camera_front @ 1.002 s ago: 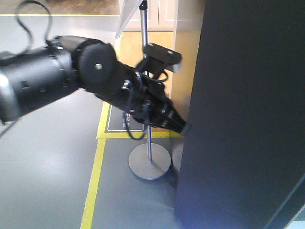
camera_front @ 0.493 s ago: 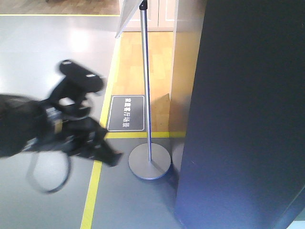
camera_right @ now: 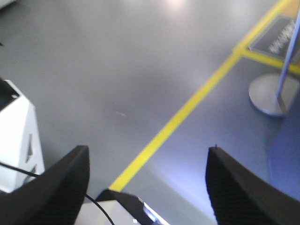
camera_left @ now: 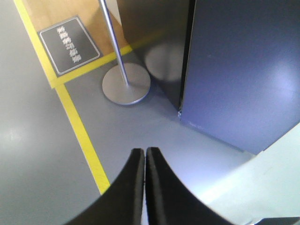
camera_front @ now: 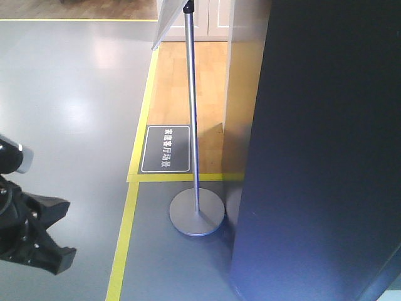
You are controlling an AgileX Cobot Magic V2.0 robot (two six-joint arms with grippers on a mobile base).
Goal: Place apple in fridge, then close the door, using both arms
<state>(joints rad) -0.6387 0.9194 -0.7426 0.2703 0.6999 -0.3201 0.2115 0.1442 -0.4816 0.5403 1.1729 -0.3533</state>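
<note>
Dark grey fridge (camera_front: 326,157) fills the right of the front view, its door (camera_left: 234,61) sitting flush on the body seam, so it reads as closed. Apple not visible in any view; judged to be inside behind that door, cannot confirm. Left gripper (camera_left: 144,152) has its fingers pressed together, nothing between them, a narrow tip that suits pushing a flat panel; it hangs low over the floor, well apart from the door. Right gripper (camera_right: 147,150) has jaws spread wide and empty, consistent with an apple already let go. Sign stand (camera_front: 197,213) stands just beside the fridge's near corner, next to yellow floor tape (camera_front: 122,244). Task looks essentially finished.
</note>
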